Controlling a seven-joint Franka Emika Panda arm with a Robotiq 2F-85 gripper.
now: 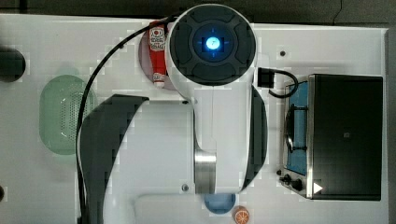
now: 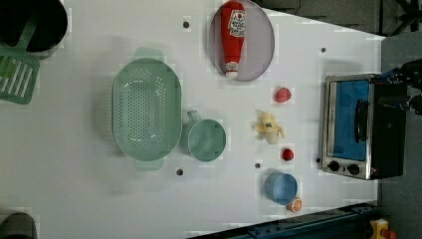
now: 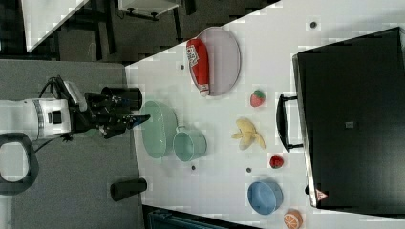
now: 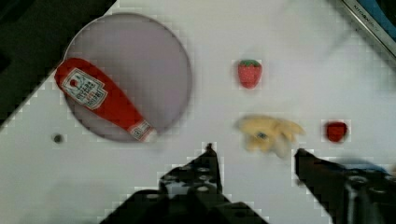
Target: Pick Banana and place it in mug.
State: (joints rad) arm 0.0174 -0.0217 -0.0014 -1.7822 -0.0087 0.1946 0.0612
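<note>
The peeled yellow banana (image 2: pixel 268 127) lies on the white table between a strawberry and a small red fruit; the right view shows the banana (image 3: pixel 248 133) as well. To the left view's left of it stands the small pale-green mug (image 2: pixel 203 139), upright and empty, touching the oval strainer. My gripper (image 4: pixel 254 156) hangs well above the table, open and holding nothing. In the wrist view the banana (image 4: pixel 268 133) lies just beyond the gap between the two black fingers. In the right view the gripper (image 3: pixel 136 119) is at the end of the white arm, far off the table surface.
A green perforated strainer (image 2: pixel 146 109) sits beside the mug. A ketchup bottle (image 2: pixel 234 37) lies on a grey plate (image 2: pixel 259 45). Near the banana are a strawberry (image 2: pixel 282 94) and a red fruit (image 2: pixel 287 154), with a blue cup (image 2: pixel 281 188), an orange slice (image 2: pixel 294 204) and a toaster oven (image 2: pixel 356 127) further off.
</note>
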